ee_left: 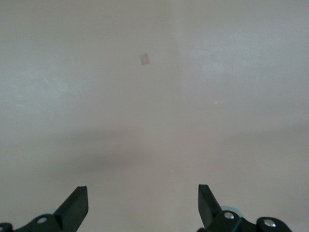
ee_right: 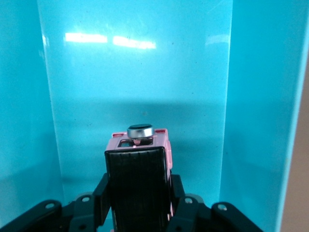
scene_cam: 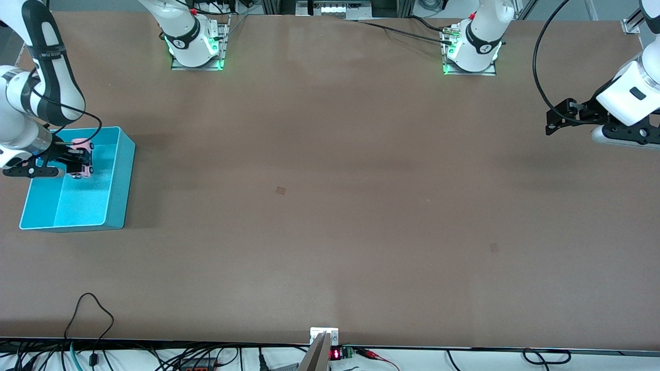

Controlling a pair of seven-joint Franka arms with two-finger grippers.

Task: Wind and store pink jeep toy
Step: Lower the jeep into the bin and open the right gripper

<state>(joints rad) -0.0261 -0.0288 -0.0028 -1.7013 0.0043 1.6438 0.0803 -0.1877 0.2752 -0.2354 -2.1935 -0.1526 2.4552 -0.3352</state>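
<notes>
Brown tabletop [scene_cam: 330, 206] fills nearly the whole front view, bare across its middle, with both arm bases along the upper edge and cables along the lower edge.

At the middle left of that view, the jeep [scene_cam: 82, 158] hangs over the open bin [scene_cam: 119, 180], clamped in the right gripper [scene_cam: 76, 159]. It is small and pale pink, with dark wheels showing at its lower end. In the right wrist view the jeep [ee_right: 140, 159] sits in the lower centre of the frame, its black ribbed roof facing the camera and a round dark knob at its upper end. The fingers [ee_right: 176, 193] press against both of its sides. Around it the bin's [ee_right: 251, 96] cyan walls and floor fill the frame, so the toy is inside the bin's outline. It hangs clear of the floor.

The bin stands at the right arm's end of the table, with the right arm reaching down to it from the upper left corner.

At the middle right edge of the front view, the left gripper [scene_cam: 559, 121] waits over bare table. In the left wrist view its two black fingertips [ee_left: 76, 205] stand wide apart at the bottom of the frame, the left gripper [ee_left: 143, 205] holding nothing, with only tabletop [ee_left: 154, 96] ahead.
</notes>
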